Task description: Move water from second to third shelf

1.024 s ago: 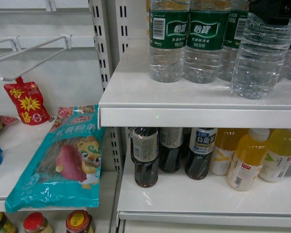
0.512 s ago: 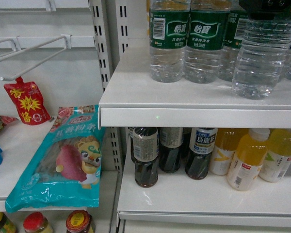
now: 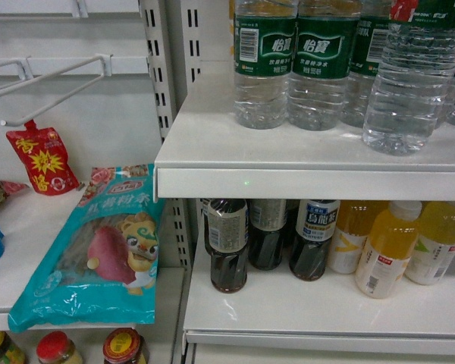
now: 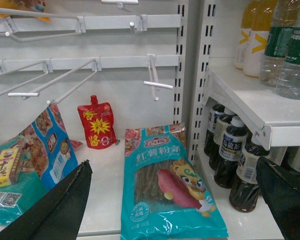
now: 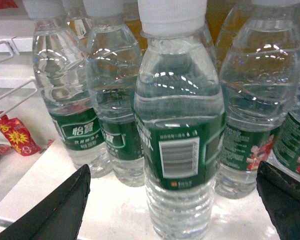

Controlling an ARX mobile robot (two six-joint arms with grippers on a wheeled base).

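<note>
White retail shelving with slotted uprights; an upper shelf point(image 3: 303, 155) carries a row of water bottles, and the shelf below point(image 3: 326, 307) holds dark tea bottles point(image 3: 229, 243) and yellow juice bottles point(image 3: 387, 246). The water point(image 5: 177, 135), a clear ribbed bottle with a green label and white barcode, stands upright at the front of the upper shelf, just ahead of its neighbours; in the head view it is the nearest bottle at right point(image 3: 409, 83). The right gripper point(image 5: 175, 210) is spread wide, one finger on either side of this bottle, neither touching it. The left gripper point(image 4: 175, 200) is likewise spread, holding nothing, facing the adjacent bay where a teal noodle packet point(image 4: 165, 185) lies flat and a red pouch point(image 4: 97, 125) leans against the back panel.
</note>
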